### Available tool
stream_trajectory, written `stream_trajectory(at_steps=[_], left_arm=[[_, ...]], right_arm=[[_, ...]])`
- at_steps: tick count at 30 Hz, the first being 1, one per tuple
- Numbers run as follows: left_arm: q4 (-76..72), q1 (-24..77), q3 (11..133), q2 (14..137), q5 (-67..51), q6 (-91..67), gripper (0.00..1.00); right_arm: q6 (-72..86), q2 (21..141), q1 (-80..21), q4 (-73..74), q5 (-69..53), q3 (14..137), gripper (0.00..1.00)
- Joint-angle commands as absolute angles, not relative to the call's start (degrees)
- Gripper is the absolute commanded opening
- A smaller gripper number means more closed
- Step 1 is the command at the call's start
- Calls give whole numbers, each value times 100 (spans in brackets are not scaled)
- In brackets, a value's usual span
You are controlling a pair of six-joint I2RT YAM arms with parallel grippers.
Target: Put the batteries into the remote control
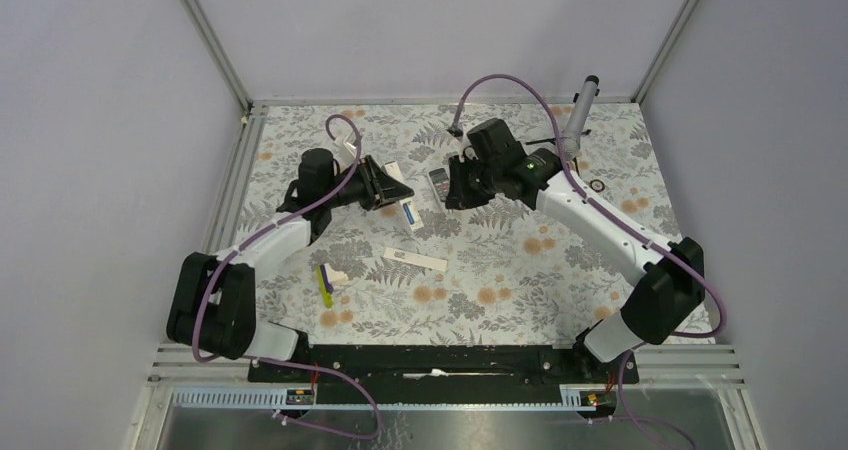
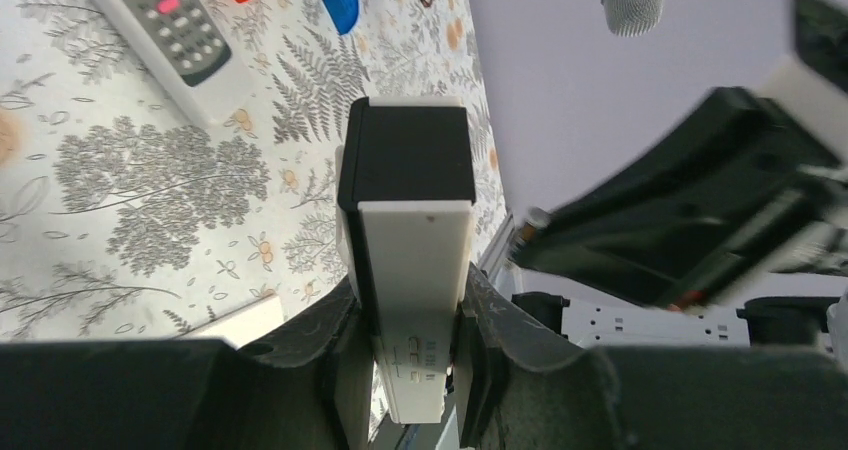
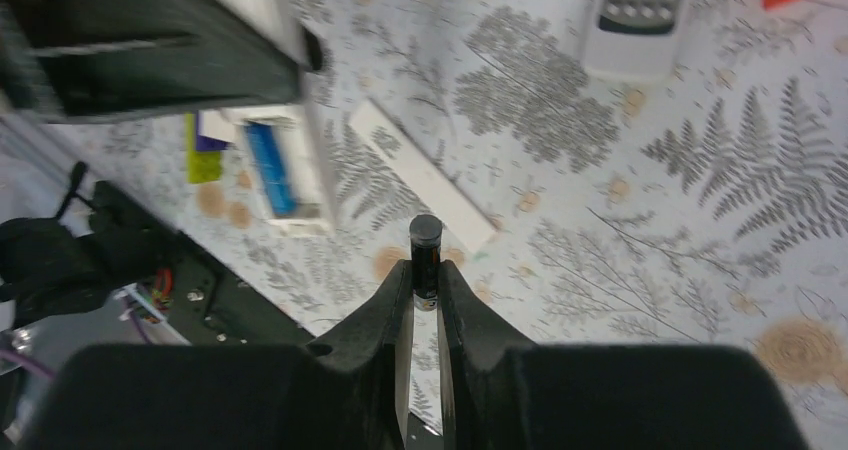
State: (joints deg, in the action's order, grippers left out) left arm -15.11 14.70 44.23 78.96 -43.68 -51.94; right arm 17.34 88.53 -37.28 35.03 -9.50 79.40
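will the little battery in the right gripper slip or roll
The battery looks smooth and round, pinched only by the right gripper at its narrow fingertips, so it may pivot. Dropped on the flat table, it would probably roll.

The top view looks steeply down on the whole table [image 1: 520, 280] from behind the bases. The wrist views sit close above it, facing each other, and share the remote control [image 1: 438, 183] [image 2: 165, 20] [image 3: 640, 10].

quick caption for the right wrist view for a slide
Right gripper pinching a dark battery above the fern-print table
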Motion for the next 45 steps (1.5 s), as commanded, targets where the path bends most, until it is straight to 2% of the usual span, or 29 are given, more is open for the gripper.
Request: stream_trajectory(at_steps=[1,7,16,45], left_arm=[[-2690,1640,4544,8073,-4712,-5584,8],[-3026,1859,4588,8349,-4645,-5907,8],[-3339,1958,4577,8541,-4625,-6244,8],[-3879,1960,4458,8711,-4816,-6719,8]], right_arm=[[2196,8853,-3984,3673,-1342,8602,12],[2264,9398,-4286,4532,-1259,9413,13],[2122,9795,-4389,4946,-1116,9799,16],[1898,10127,-4414,4885,-910,9984,32]])
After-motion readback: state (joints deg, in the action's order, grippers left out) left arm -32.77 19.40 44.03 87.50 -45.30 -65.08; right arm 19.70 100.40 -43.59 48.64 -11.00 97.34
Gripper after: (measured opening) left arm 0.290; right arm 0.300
